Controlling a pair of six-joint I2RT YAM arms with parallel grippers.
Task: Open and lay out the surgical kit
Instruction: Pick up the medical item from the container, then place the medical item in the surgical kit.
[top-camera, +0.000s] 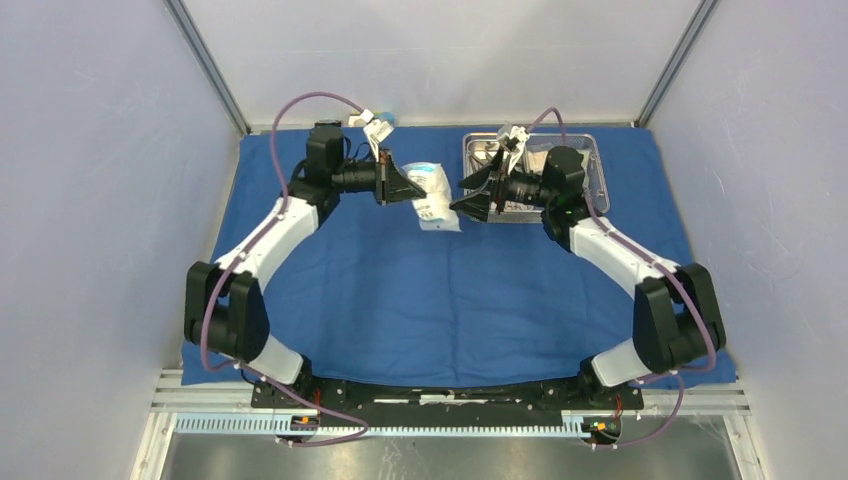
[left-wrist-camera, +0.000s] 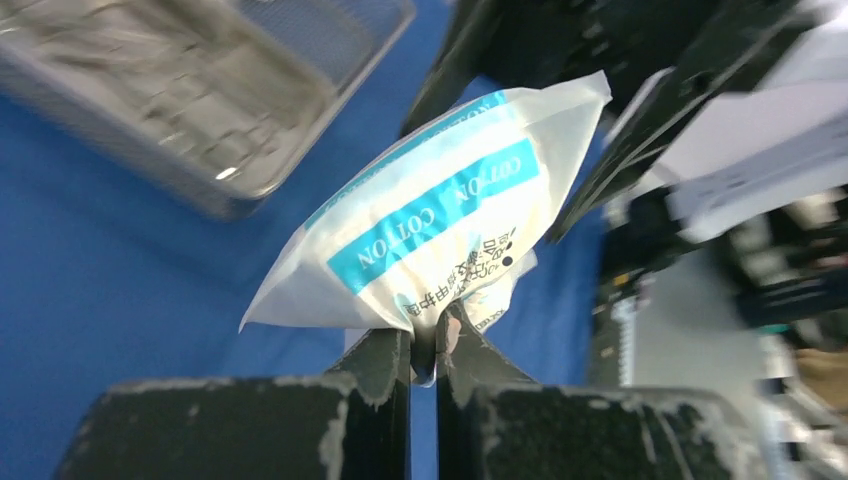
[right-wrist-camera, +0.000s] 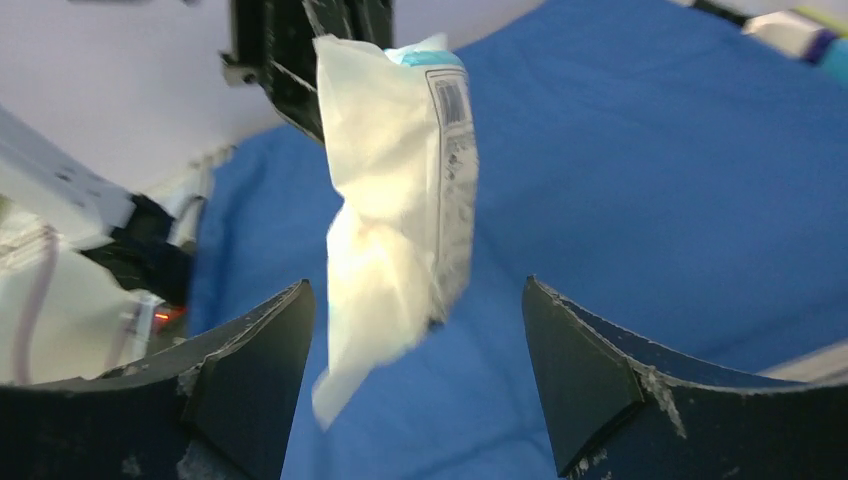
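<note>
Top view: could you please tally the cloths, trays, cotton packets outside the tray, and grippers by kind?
cloth: 1
tray: 1
cotton packet: 1
grippers: 2, the left gripper and the right gripper
Total: 5

Two arms are reaching in: left arm (top-camera: 265, 245), right arm (top-camera: 620, 255). One blue cloth (top-camera: 450, 300) is lying spread, one mesh tray (left-wrist-camera: 120, 135) is sitting there, one white packet (left-wrist-camera: 440, 220) is hanging; instruments (left-wrist-camera: 180, 90) are blurring past counting.
</note>
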